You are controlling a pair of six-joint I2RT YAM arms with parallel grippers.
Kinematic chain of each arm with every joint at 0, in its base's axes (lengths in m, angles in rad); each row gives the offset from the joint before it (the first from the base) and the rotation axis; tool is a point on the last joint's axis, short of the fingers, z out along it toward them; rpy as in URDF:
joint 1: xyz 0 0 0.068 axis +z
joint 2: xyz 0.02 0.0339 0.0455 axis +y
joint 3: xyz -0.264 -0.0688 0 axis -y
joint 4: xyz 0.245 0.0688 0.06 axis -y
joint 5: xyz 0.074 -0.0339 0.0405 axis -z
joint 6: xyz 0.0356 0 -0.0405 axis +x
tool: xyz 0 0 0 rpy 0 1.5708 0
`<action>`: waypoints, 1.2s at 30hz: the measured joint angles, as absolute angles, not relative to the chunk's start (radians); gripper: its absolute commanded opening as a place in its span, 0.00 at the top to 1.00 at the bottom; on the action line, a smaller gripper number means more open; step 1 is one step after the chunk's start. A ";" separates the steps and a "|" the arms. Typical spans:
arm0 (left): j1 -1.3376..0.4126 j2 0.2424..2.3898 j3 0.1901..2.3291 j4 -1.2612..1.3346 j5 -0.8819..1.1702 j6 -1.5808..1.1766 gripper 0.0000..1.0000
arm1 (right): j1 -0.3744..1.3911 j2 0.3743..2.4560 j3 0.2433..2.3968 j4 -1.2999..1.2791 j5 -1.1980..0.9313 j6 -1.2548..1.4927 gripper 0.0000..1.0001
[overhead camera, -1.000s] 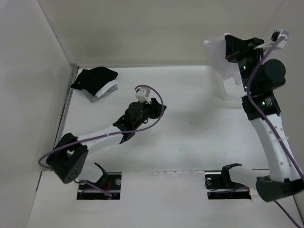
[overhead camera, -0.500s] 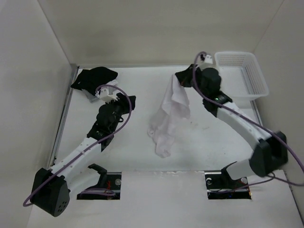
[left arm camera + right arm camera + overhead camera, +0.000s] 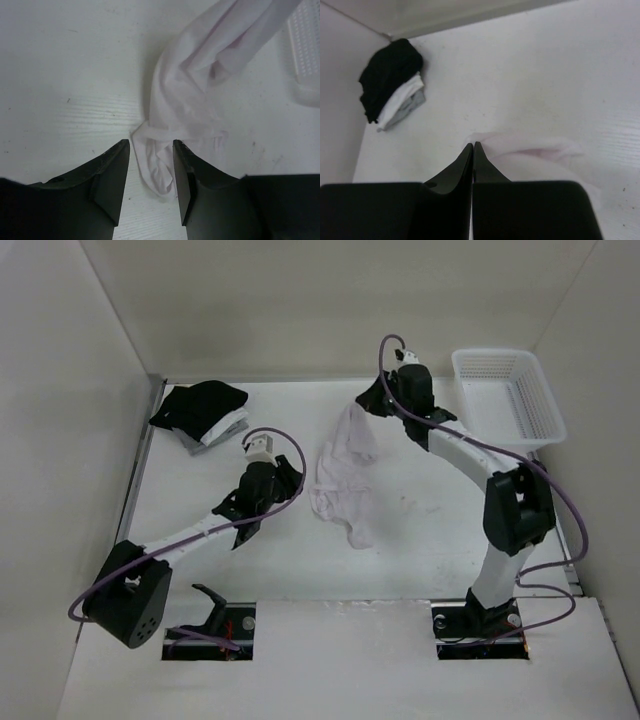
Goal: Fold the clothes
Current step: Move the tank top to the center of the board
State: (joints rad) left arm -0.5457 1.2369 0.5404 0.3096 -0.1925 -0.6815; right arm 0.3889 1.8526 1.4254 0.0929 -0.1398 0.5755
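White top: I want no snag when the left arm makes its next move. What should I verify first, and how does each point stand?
1. Right end effector shut on the white top: ok.
2. Left end effector open: ok.
3. Top's edge between the left fingers: ok.
4. Top lying flat: not ok, bunched and partly lifted.
5. Black-and-white folded pile apart from the top: ok.
6. Left fingers touching the table: cannot tell.
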 measured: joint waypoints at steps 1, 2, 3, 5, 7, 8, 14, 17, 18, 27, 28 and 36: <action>-0.550 1.249 0.542 0.301 -0.190 -0.682 0.62 | 0.393 1.830 1.438 0.076 -0.141 0.571 1.00; -0.551 1.253 0.546 0.292 -0.189 -0.682 0.62 | 0.396 1.801 1.456 0.054 -0.140 0.563 1.00; -0.551 1.253 0.554 0.282 -0.190 -0.681 0.62 | 0.401 1.765 1.476 0.028 -0.138 0.551 0.99; -0.548 1.244 0.582 0.276 -0.191 -0.681 0.62 | 0.421 1.677 1.517 -0.020 -0.128 0.524 0.98; -0.542 1.219 0.611 0.280 -0.190 -0.682 0.62 | 0.463 1.564 1.550 -0.050 -0.113 0.490 0.97; -0.536 1.198 0.620 0.283 -0.191 -0.683 0.62 | 0.491 1.497 1.554 -0.054 -0.105 0.474 0.97; -0.503 1.068 0.634 0.286 -0.195 -0.694 0.62 | 0.677 1.066 1.290 0.013 -0.037 0.467 0.97; -0.491 1.035 0.634 0.269 -0.199 -0.697 0.62 | 0.718 0.959 1.025 0.047 0.027 0.531 0.94; -0.488 1.030 0.634 0.262 -0.202 -0.697 0.62 | 0.730 0.958 0.925 0.042 0.044 0.561 0.88; -0.511 1.219 0.638 0.204 -0.223 -0.711 0.58 | 0.673 1.065 0.488 -0.157 0.135 0.706 0.52; -0.522 1.264 0.646 0.191 -0.224 -0.710 0.57 | 0.658 1.064 0.496 -0.140 0.148 0.705 0.52; -0.584 1.552 0.773 0.126 -0.235 -0.686 0.53 | 0.600 1.247 0.586 -0.036 0.212 0.682 0.53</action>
State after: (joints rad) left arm -0.5838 1.5524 0.7727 0.1265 -0.2352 -0.6857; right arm 0.6003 1.2472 0.5858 -0.0364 0.2123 0.6815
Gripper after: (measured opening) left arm 0.460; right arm 0.456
